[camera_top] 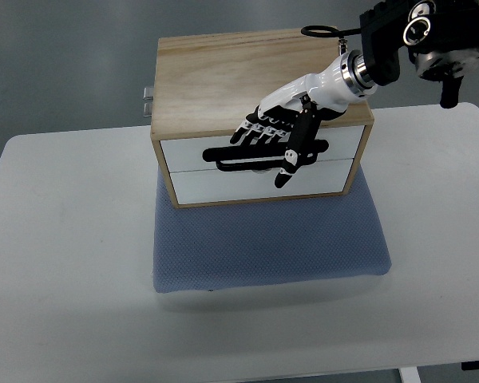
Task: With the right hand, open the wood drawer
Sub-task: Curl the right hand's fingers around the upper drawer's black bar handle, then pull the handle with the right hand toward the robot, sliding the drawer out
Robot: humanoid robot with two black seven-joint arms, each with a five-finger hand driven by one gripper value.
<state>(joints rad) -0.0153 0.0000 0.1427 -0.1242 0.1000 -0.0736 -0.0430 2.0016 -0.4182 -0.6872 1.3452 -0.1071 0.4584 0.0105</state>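
A wooden drawer box (223,72) stands on a blue mat (263,247) on the white table. It has two white drawer fronts, upper (184,153) and lower (223,185); both look flush with the box. A black bar handle (217,153) runs across the upper front. My right hand (275,140) reaches in from the upper right. Its black and white fingers (259,132) are open, with their tips at the upper edge of the handle, and the thumb (290,166) points down over the seam between the fronts. A part of the handle nearer its right end is hidden behind the thumb.
The white table (64,239) extends around the mat on all sides, with its front edge near the bottom of the picture. A small metal fitting (148,100) sticks out from the box's left side. Grey floor lies beyond the table.
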